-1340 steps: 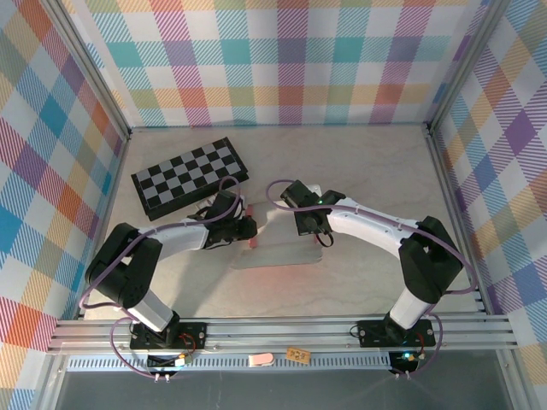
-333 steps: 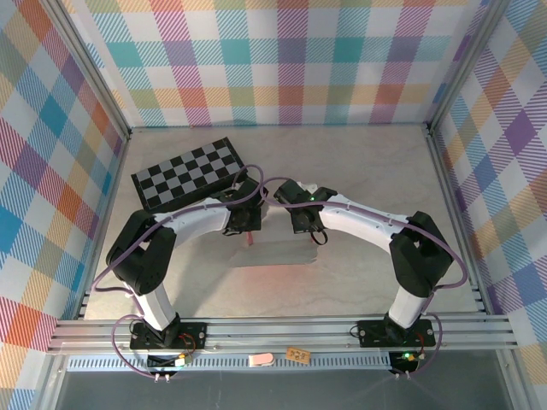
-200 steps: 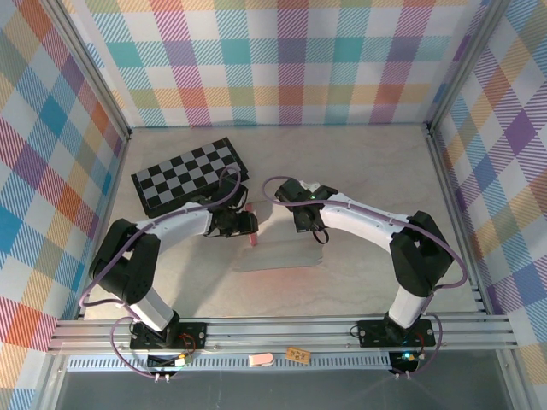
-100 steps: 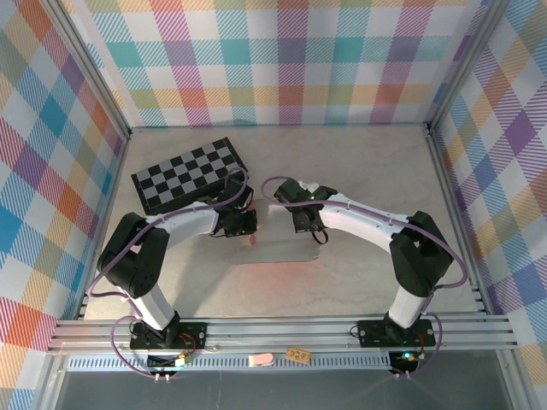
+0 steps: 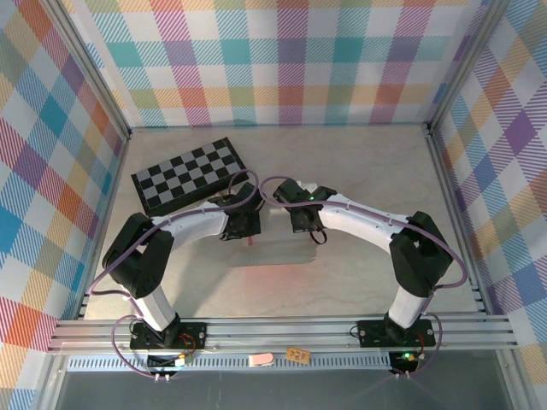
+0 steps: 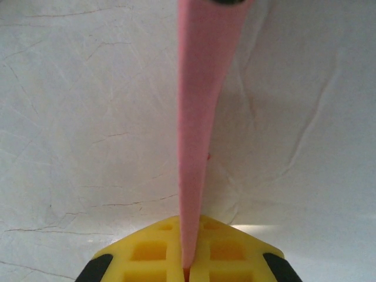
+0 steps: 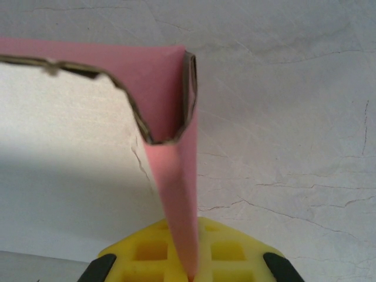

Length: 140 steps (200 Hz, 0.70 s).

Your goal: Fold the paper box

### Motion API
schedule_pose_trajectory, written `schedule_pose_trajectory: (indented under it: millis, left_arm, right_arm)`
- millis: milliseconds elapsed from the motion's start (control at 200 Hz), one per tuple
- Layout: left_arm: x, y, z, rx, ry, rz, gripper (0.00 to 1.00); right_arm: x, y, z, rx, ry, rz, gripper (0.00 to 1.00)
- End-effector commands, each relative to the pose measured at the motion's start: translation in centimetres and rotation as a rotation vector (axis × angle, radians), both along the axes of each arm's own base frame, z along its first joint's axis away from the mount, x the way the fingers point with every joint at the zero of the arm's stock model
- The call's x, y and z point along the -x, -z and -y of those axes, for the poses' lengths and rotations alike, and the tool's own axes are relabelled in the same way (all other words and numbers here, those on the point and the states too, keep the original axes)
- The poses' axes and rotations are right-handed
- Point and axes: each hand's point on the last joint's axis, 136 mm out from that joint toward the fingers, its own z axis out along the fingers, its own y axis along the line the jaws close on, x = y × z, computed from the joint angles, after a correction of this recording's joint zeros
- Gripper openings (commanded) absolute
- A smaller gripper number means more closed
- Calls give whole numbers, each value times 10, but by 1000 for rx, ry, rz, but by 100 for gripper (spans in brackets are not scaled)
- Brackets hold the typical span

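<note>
The checkered board (image 5: 190,177) sat at the far left of the tabletop (image 5: 367,162), apart from the work. Just right of it, the left fingers (image 5: 244,224) were clamped on a pink edge of the paper box (image 5: 278,250). In the left wrist view that edge stood upright and ran straight into their grip. The box lay mid-tabletop between the two arms, mostly flat, with its pale reverse side up. On its right side the right fingers (image 5: 301,220) pinched a raised pink flap. In the right wrist view this flap bent over into a curled corner.
</note>
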Motion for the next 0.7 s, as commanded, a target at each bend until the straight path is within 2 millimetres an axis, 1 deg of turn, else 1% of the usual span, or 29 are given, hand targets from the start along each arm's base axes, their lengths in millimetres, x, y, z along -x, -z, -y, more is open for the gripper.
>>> schedule_pose_trajectory:
  millis: [0,60,135,205,255,335,465,560,620,695]
  left_arm:
    - [14,10,-37,-156,-46,-59,23]
    - [7,-6,-29,-113,-23,-11,35]
    - [-3,-25,-13,-14,20,43,45]
    - [-9,-38,2,75,62,67,48]
    - [-11,-42,7,118,78,66,50]
    - [-14,-39,9,149,81,43,50]
    - [-16,-28,7,157,88,6,48]
    - [-16,-22,10,167,99,-10,45]
    - [-16,-19,8,154,94,-14,42]
    - [-19,-16,7,140,91,-12,36]
  right_arm:
    - [-2,-9,13,50,31,16,0]
    - [-2,-8,12,47,30,17,0]
    - [-2,-7,12,48,26,13,0]
    - [-2,-7,11,49,25,12,0]
    - [-3,-7,11,47,26,12,0]
    - [-3,-7,10,46,25,12,0]
    - [-3,-8,10,46,25,13,0]
    - [-2,-7,11,46,27,12,0]
    - [-2,-7,11,47,26,11,0]
    - [-3,-7,10,44,25,12,0]
